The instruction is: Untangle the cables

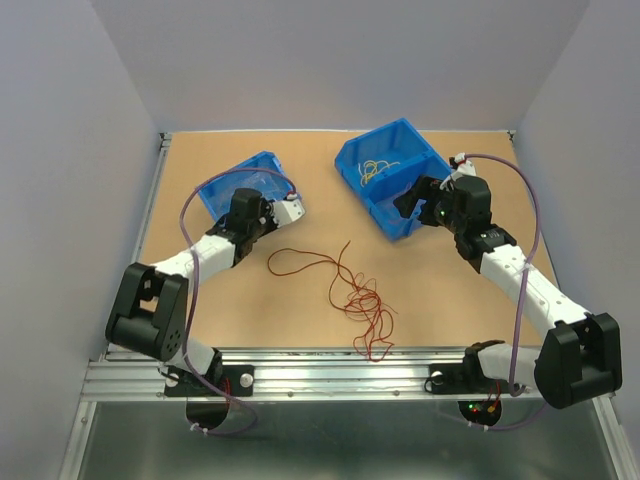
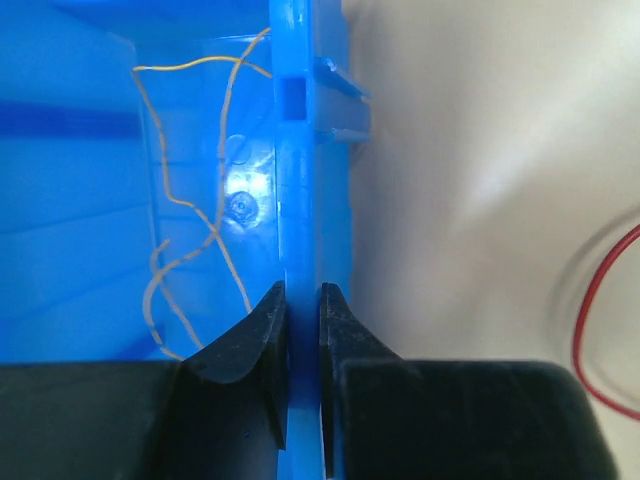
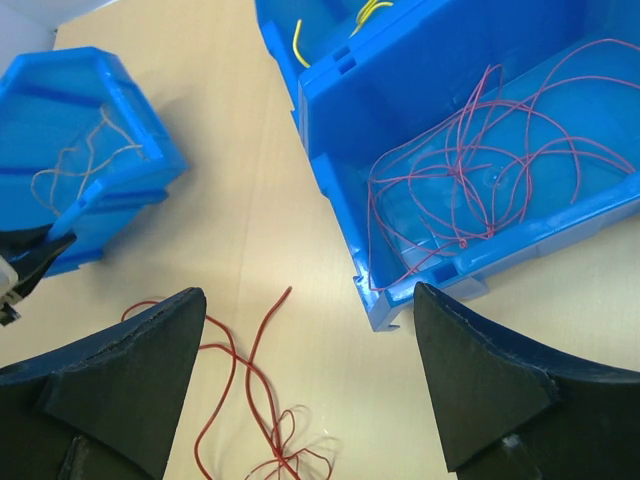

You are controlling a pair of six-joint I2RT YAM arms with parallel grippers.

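The left gripper (image 2: 300,300) has its jaws clenched on the side wall of the small blue bin (image 1: 228,190), one jaw inside the bin and one outside, at the bin's right edge as the overhead view shows it. A pale yellow cable (image 3: 88,158) lies in loose curls inside that bin. The right gripper (image 3: 308,295) hangs with its jaws spread wide and grasping nothing, just beside the near corner of the large blue bin (image 3: 430,55), which stands at the back right of the worktop (image 1: 250,310). That bin has two compartments: the one nearer the right gripper holds a loopy heap of pink cables (image 3: 462,172), and the far one holds bright yellow cables (image 1: 378,168). On the bare worktop between the two arms, well apart from both bins, lies a knot of red cables (image 1: 362,303), with a long strand trailing left toward the small blue bin and loops bunched near the front edge; how many separate cables make up this knot cannot be told from these views.
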